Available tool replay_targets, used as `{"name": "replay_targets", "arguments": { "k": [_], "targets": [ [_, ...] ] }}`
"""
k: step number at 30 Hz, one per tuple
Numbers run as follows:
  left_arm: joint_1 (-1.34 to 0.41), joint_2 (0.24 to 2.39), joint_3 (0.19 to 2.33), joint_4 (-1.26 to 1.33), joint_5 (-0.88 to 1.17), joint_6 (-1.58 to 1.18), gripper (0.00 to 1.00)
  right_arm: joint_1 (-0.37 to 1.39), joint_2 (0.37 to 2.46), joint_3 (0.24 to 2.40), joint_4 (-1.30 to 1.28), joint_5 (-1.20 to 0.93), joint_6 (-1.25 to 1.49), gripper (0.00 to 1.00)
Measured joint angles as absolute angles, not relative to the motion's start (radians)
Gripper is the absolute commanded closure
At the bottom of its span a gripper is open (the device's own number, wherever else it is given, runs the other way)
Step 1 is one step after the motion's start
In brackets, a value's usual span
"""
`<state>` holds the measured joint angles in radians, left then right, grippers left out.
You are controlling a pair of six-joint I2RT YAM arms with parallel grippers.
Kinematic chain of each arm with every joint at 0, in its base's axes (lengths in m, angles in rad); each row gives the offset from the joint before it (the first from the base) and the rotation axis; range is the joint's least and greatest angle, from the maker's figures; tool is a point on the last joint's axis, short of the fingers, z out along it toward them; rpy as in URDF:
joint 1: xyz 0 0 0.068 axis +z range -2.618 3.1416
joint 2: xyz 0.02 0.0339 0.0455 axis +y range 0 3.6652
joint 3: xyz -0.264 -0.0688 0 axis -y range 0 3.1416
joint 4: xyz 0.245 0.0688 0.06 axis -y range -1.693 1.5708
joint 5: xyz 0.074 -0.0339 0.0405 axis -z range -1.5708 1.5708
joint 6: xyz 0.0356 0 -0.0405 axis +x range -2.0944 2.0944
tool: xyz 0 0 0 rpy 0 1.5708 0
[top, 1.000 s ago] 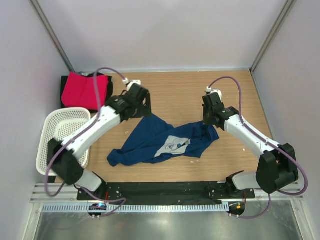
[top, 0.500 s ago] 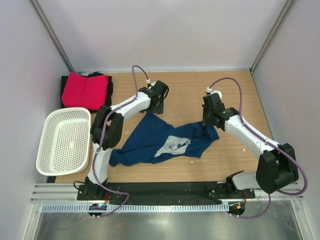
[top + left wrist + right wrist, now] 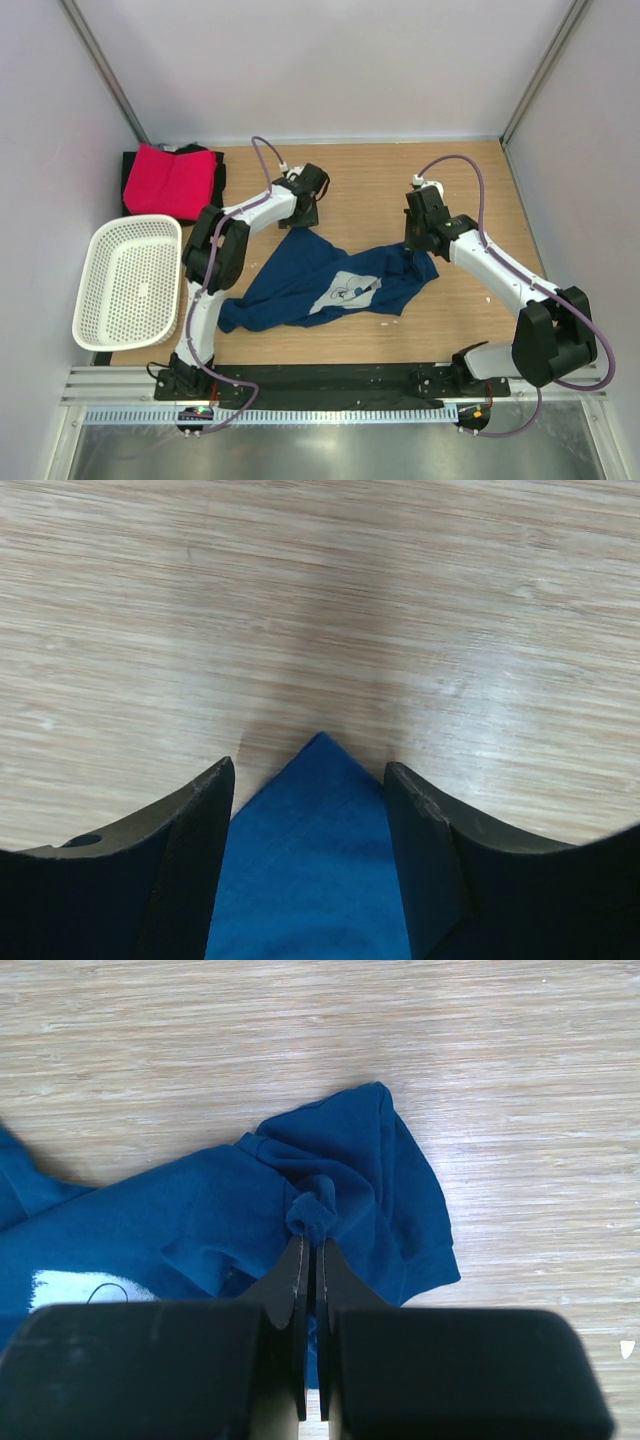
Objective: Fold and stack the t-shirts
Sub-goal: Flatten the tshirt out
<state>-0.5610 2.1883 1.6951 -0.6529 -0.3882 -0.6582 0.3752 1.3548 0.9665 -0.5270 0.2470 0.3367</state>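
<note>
The navy t-shirt (image 3: pixel 325 285) lies crumpled across the middle of the table (image 3: pixel 370 175). It is soft matte cloth thrown into loose folds, drawn out toward a point at the far left and a bunched sleeve at the right. A white print (image 3: pixel 345 291) shows on a flat patch near its centre, with thin dark lines too small to read.

The right gripper (image 3: pixel 311 1238) is pinched tight on a small knot of the navy cloth at the sleeve end. Its black fingers are pressed together with only a sliver of fabric between them. The left gripper (image 3: pixel 308 770) stands wide apart over the shirt's far-left corner. The triangular tip of the cloth lies flat on the wood between the two dark, smooth fingers, and I cannot tell whether either finger touches it.

The table is pale wood-grain laminate with a faint sheen. In its far left corner a pink-red t-shirt (image 3: pixel 168 182) sits as a neat folded square on a black t-shirt (image 3: pixel 218 172), of which only dark edges stick out. A white perforated plastic basket (image 3: pixel 100 245), oblong with rounded corners, overhangs the table's left side.

The right gripper's body hides the cloth just beneath it in the wrist view. The shirt's underside folds cannot be made out.
</note>
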Motion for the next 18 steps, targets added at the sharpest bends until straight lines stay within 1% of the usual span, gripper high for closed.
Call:
{"name": "replay_targets", "arguments": {
  "k": [4,5,7,8,9,10,11,18],
  "targets": [
    [-0.561,2.197,1.695,-0.632,-0.377,-0.674,0.49,0.375,1.355,0.966,-0.527,0.247,0.337,0.99],
    [-0.561,2.199,1.695,-0.628,-0.373,-0.675,0.57,0.375,1.355,0.966,-0.527,0.247,0.337,0.99],
    [-0.561,2.202,1.695,-0.616,-0.367,-0.68,0.68,0.375,1.355,0.966,-0.527,0.247,0.338,0.99],
    [-0.561,2.202,1.695,-0.61,-0.364,-0.682,0.77,0.375,1.356,0.966,-0.527,0.247,0.339,0.99],
    [-0.561,2.203,1.695,-0.609,-0.363,-0.688,0.82,0.375,1.356,0.966,-0.527,0.247,0.34,0.99],
    [-0.561,2.203,1.695,-0.607,-0.362,-0.69,0.93,0.375,1.356,0.966,-0.527,0.247,0.34,0.99],
    [-0.561,2.204,1.694,-0.604,-0.363,-0.694,1.0,0.375,1.356,0.966,-0.527,0.247,0.34,0.99],
    [-0.557,2.191,1.668,-0.583,-0.374,-0.702,1.0,0.375,1.369,0.974,-0.529,0.238,0.344,0.99]
  ]
}}
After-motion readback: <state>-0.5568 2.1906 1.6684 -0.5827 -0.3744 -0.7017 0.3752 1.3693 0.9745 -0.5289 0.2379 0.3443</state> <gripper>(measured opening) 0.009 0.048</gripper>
